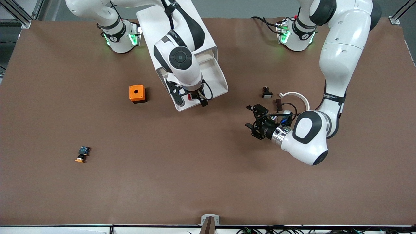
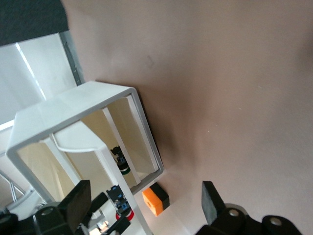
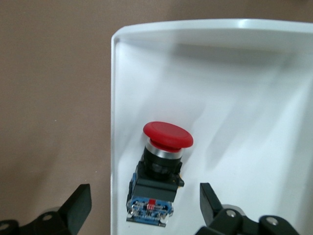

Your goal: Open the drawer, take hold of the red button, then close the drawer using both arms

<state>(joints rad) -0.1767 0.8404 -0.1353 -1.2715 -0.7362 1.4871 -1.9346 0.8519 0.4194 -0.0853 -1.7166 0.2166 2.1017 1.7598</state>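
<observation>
Inspector: Drawer (image 1: 213,76), shallow white plastic tray, stands pulled out; red-capped push button (image 3: 159,171) lies inside, ungrasped.

Clerk: Claws?

Inspector: Right claw (image 3: 142,208) apart above it; left claw (image 1: 252,118) apart, waiting over tabletop (image 1: 195,169). Grabbing, closing remain.

The right gripper (image 1: 197,98) hangs over the pulled-out drawer (image 1: 182,105) of the white cabinet (image 1: 208,65), jaws apart. The left gripper (image 1: 253,117) hovers above the bare desk (image 1: 195,169), jaws spread, pointing toward the cabinet. An orange box (image 1: 136,93) sits beside the drawer.
</observation>
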